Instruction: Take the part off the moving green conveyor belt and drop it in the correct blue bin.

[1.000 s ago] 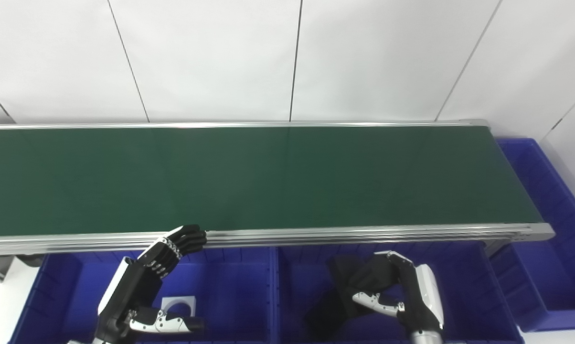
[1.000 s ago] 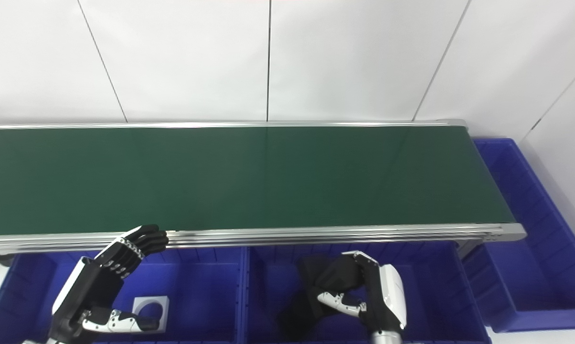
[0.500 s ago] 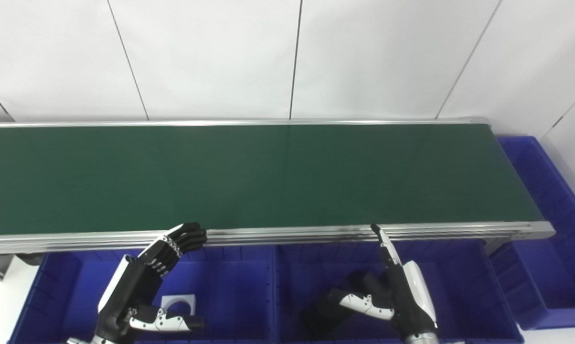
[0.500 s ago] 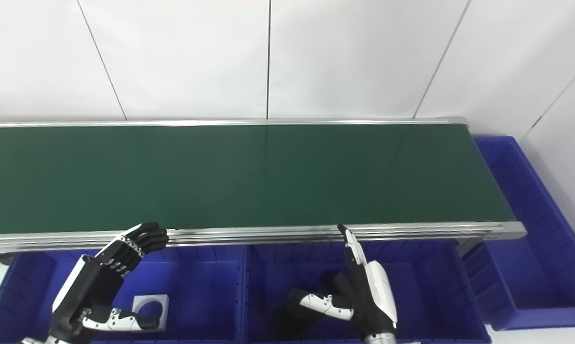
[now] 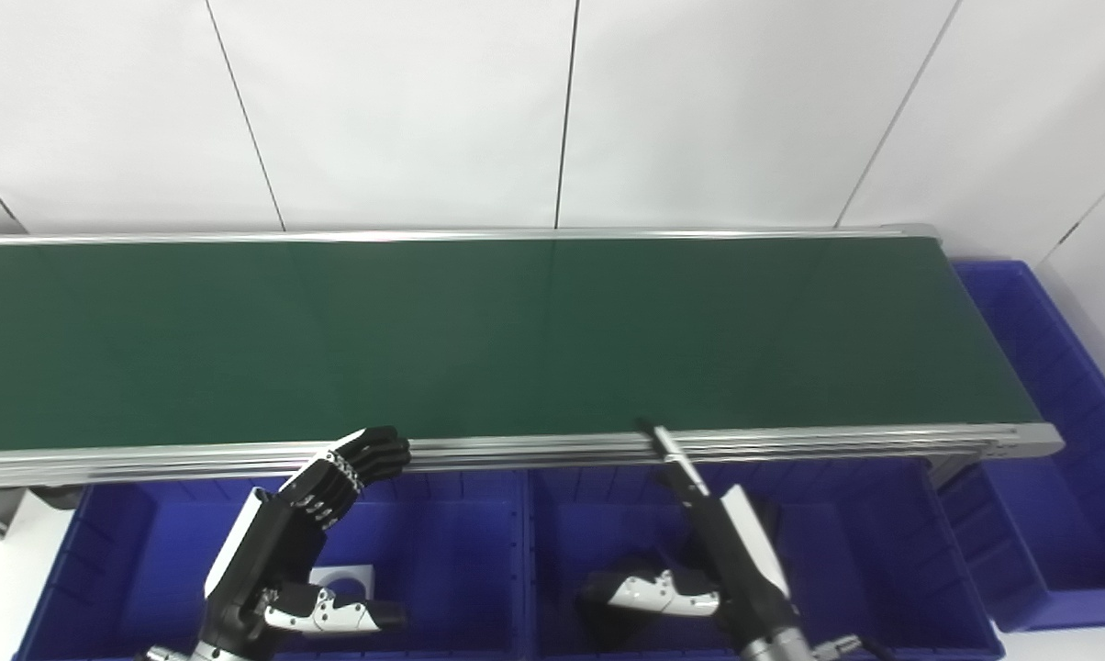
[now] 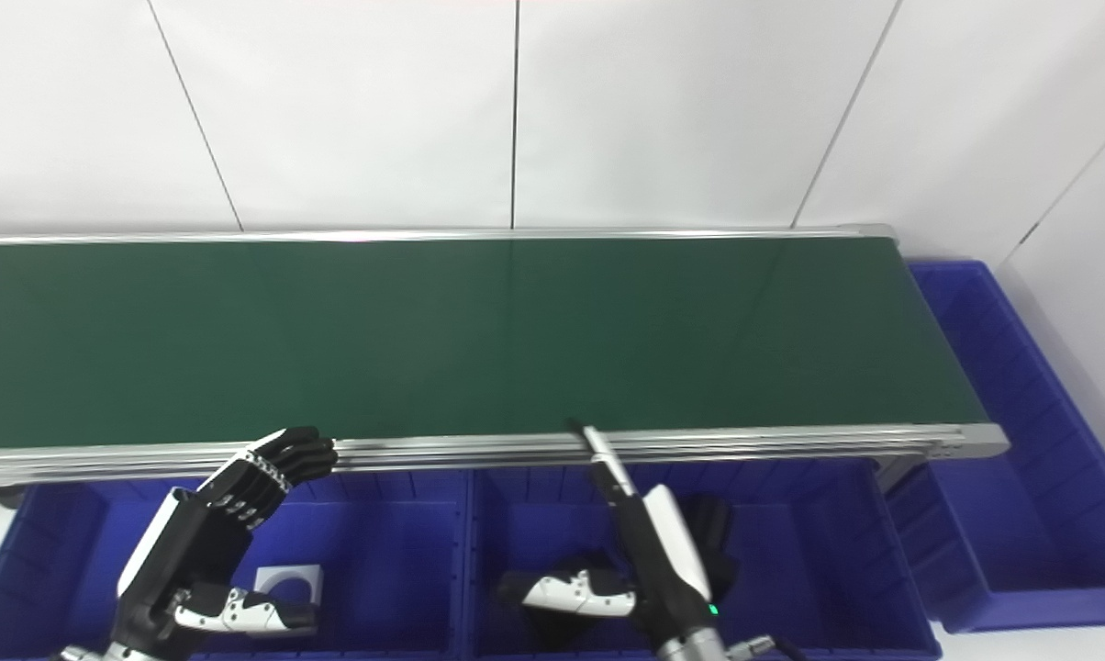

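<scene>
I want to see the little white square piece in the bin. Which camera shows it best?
The right eye view: the white part shows almost whole beside the left hand. In the left eye view that hand covers more of it.

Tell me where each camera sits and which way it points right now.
Left eye view: on the head, looking down over the green conveyor belt and blue bins; left hand and right hand rise from the bottom edge.
Right eye view: beside it, same scene displaced leftward; both hands show again.
Shared: belt, bins, white part.
</scene>
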